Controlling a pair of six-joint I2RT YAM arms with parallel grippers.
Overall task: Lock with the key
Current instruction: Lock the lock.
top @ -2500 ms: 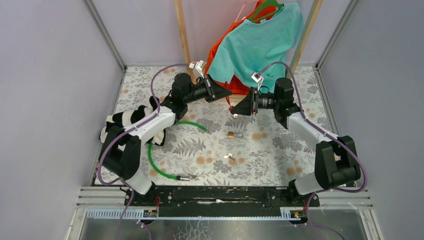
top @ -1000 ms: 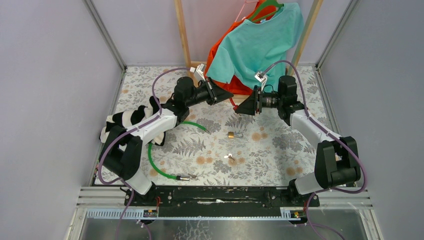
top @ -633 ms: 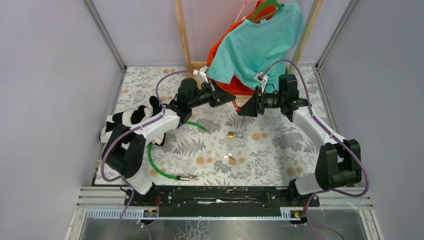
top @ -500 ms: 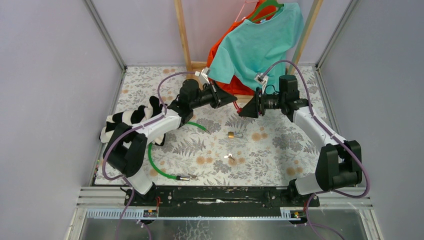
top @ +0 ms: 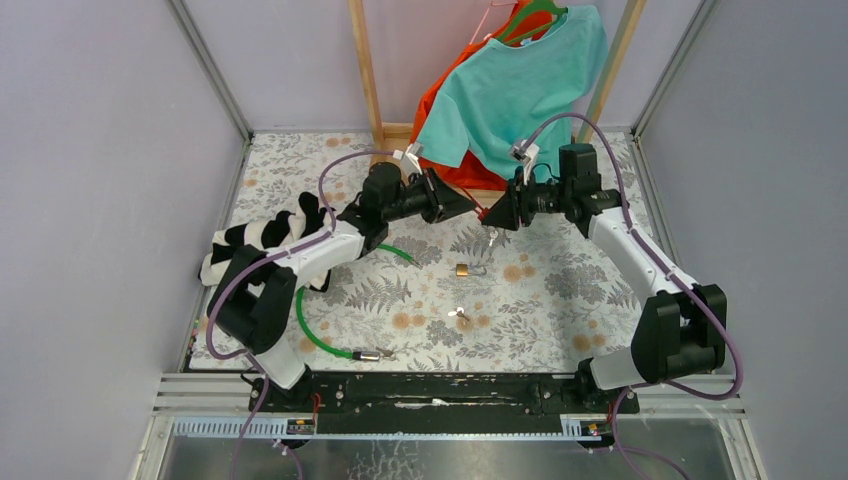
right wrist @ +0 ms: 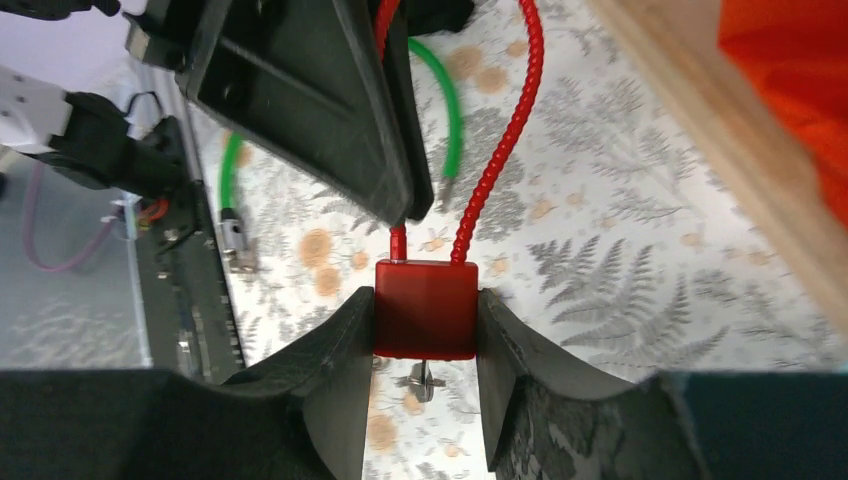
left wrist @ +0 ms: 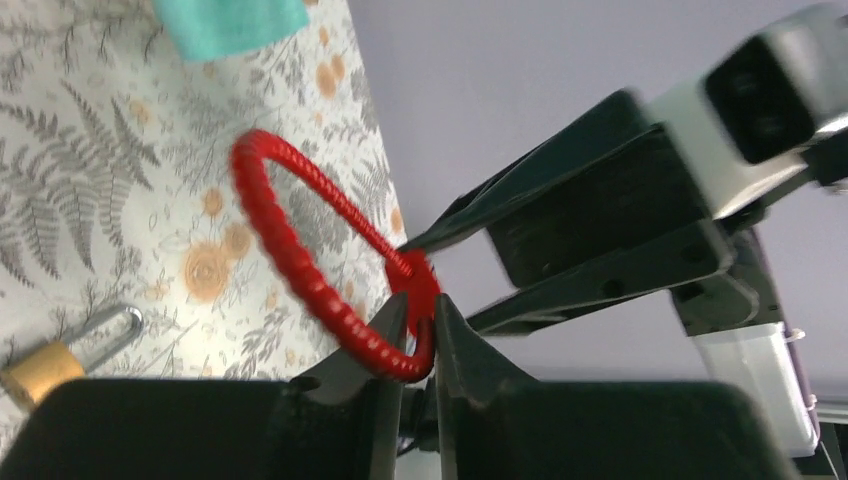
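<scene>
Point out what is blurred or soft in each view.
Top view: evenly lit and sharp throughout. Left wrist: red cable smeared, brass padlock soft in the corner. Right wrist: red lock crisp, green cable behind it blurred.

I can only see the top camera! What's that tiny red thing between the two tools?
Observer: It's a small red lock. The right tool squeezes it on two sides.
Operator: Does it have a string?
Observer: It has a bumpy red cable that loops away from it. Both ends come back to the lock's top.
Operator: And the other side?
Observer: The left tool has that cable between its fingers.
</scene>
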